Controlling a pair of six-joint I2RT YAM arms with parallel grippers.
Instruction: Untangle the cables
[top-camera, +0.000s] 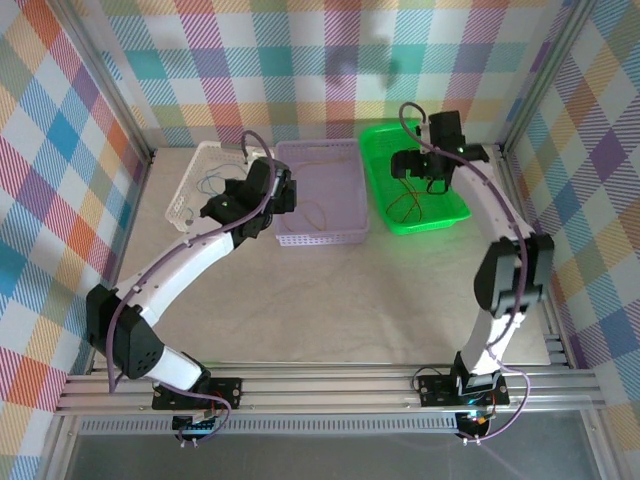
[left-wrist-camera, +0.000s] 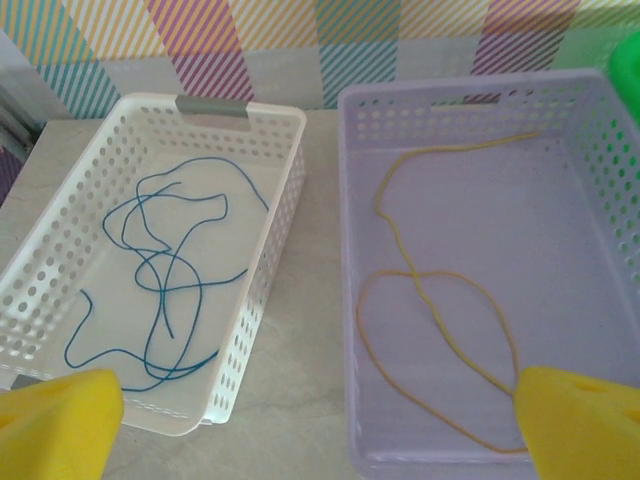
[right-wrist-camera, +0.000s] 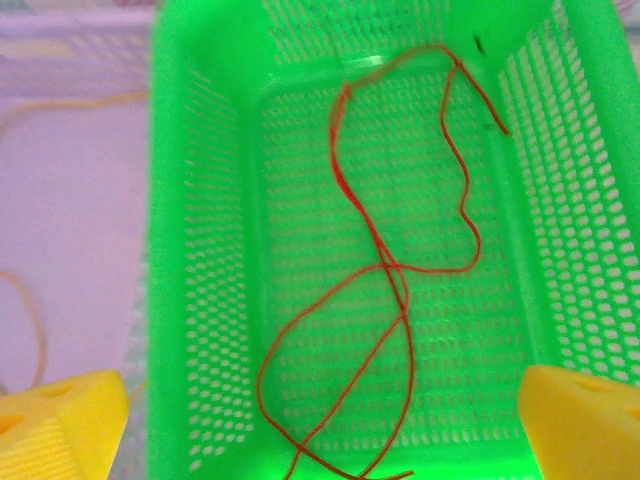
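Looking down past the left pincer (left-wrist-camera: 320, 430): spread wide, yellow pads (left-wrist-camera: 60, 425) far apart at the lower corners, gripping nothing. Below and ahead to its left, a white basket (left-wrist-camera: 285, 190) with a blue cable (left-wrist-camera: 163, 285) lying loose on the basket floor in several crossing loops, by itself. Below and ahead to its right, a purple basket (left-wrist-camera: 345, 250) near the white one, a strip of desk (top-camera: 330, 310) between them. Inside the purple one, an orange cable (left-wrist-camera: 418, 278) in one big loop, a long tail running toward the far wall. Over at the right pincer (right-wrist-camera: 322, 425): likewise wide open and empty, hanging above a green basket (right-wrist-camera: 200, 250). Directly beneath and ahead of it, a red cable (right-wrist-camera: 400, 295) lying alone on the basket floor, crossed over itself near the middle, one end up by the far right corner. Off to its left, part of the purple basket. All three baskets side by side toward the far edge of the desk.
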